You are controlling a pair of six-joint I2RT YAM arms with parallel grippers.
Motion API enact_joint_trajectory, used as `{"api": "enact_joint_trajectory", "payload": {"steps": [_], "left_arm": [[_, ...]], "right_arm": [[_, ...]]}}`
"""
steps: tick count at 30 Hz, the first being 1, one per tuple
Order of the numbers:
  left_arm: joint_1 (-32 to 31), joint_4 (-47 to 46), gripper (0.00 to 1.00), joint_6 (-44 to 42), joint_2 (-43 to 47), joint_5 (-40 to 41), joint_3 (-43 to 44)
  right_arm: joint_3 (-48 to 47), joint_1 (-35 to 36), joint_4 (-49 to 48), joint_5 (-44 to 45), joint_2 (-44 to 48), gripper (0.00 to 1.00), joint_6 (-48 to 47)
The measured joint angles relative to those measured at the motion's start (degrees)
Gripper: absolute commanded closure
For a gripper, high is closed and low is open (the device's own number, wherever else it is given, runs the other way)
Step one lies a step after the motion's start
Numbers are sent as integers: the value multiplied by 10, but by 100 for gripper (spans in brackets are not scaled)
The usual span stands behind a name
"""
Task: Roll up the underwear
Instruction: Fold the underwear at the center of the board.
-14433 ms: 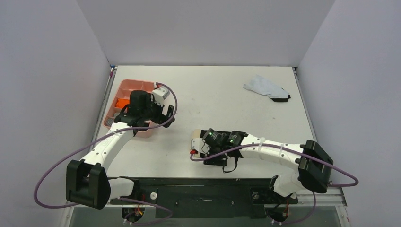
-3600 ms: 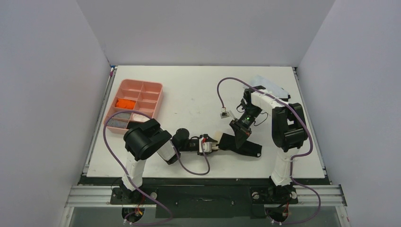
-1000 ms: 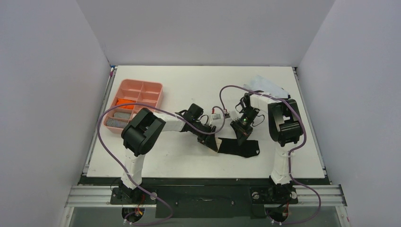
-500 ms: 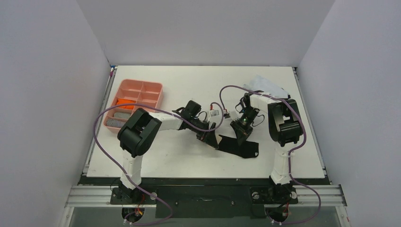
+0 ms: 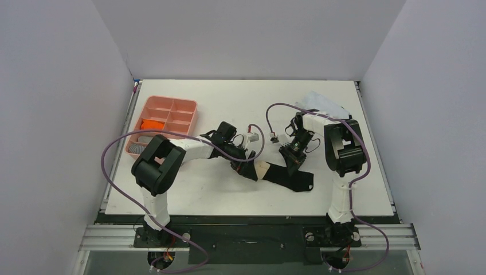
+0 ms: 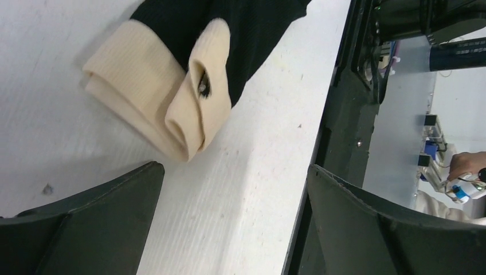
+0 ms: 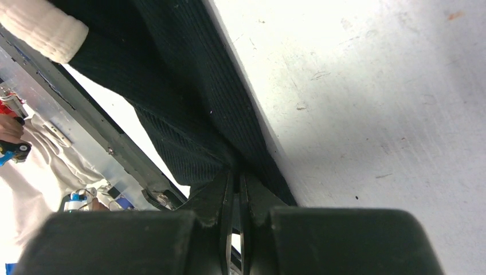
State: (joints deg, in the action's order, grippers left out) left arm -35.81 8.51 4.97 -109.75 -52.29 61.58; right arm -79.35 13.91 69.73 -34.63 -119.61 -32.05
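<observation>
The black underwear (image 5: 288, 175) lies stretched on the table, its beige waistband (image 5: 262, 170) folded over at the left end. My left gripper (image 5: 245, 167) stands open just left of the waistband (image 6: 153, 106), apart from it, with nothing between its fingers (image 6: 86, 220). My right gripper (image 5: 292, 158) is shut on the middle of the black underwear (image 7: 189, 97), the cloth pinched at its tips (image 7: 235, 179). The orange underwear (image 5: 152, 124) sits in a compartment of the pink tray (image 5: 182, 102).
A grey rolled item (image 5: 140, 150) fills the tray's near compartment. A pale grey cloth (image 5: 321, 102) lies at the back right behind the right arm. The table's front edge and black rail (image 6: 344, 114) run close to the waistband.
My left gripper has opened, let go of the beige waistband and drawn back to the left. The waistband now lies on the table. The right gripper has stayed shut in place.
</observation>
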Motion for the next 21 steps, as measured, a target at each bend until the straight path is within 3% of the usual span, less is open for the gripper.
{"api": "enact_joint_trajectory", "payload": {"steps": [10,15,21], "left_arm": [[14,-29,3,-24,102,8,-84],[-7,-118,3,23,100,-16,-79],[-42,-280,3,131,30,-35,-61]], "right_arm": [[-1,0,1,0,-1,100,0],[-1,0,1,0,-1,100,0],[-2,1,2,1,-1,100,0]]}}
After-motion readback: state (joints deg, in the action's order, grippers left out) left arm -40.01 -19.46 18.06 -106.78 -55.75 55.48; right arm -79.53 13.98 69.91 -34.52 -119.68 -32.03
